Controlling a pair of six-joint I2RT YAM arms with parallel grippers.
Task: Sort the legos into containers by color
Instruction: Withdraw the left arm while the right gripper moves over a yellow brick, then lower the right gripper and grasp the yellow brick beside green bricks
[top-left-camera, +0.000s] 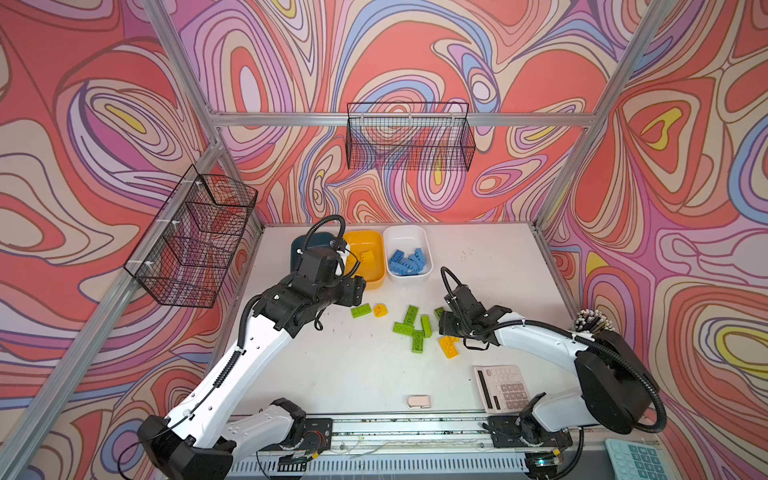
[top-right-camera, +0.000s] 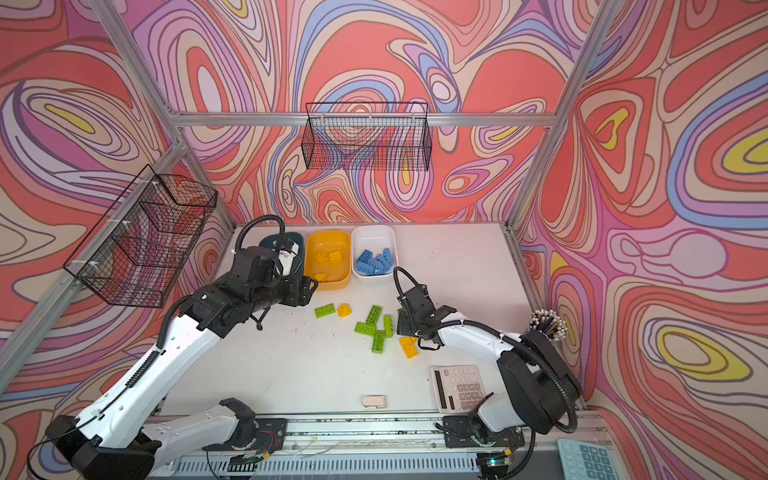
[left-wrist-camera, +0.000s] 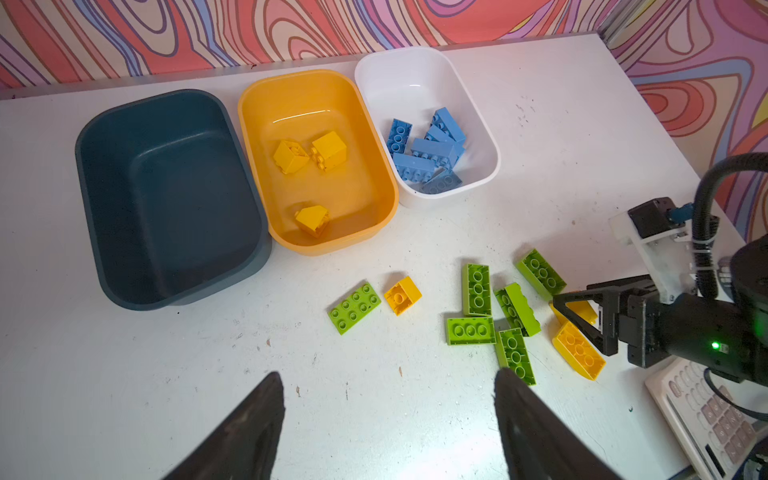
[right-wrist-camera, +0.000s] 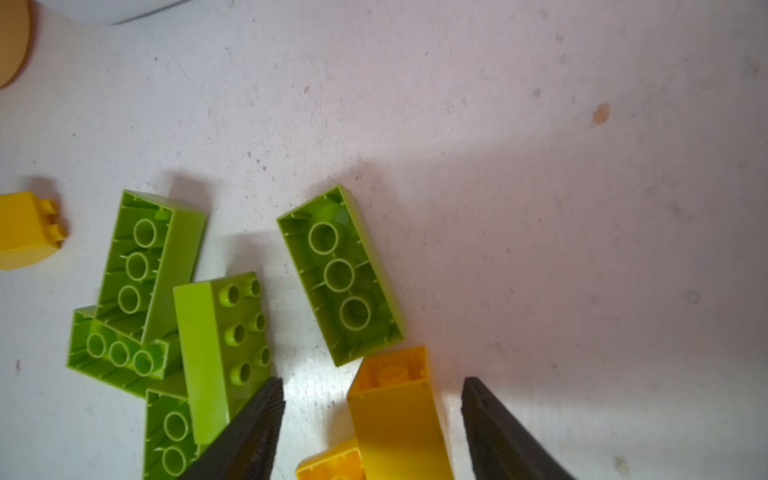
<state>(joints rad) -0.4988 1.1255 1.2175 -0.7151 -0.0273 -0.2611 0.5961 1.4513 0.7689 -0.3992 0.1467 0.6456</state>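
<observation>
Nearest to us we see the left gripper (left-wrist-camera: 388, 378), jaws apart with nothing between, above the white table (left-wrist-camera: 166, 374). The right gripper (right-wrist-camera: 372, 380) is low, its jaws apart on both sides of a long yellow brick (right-wrist-camera: 399, 415), with a thin gap. At the far edge stand the dark teal tub (left-wrist-camera: 80, 153), the yellow tub (left-wrist-camera: 291, 78) holding three yellow bricks (left-wrist-camera: 328, 149), and the white tub (left-wrist-camera: 399, 66) holding blue bricks (left-wrist-camera: 428, 153). Six green bricks (left-wrist-camera: 477, 289) and a small yellow brick (left-wrist-camera: 402, 295) lie loose on the table.
</observation>
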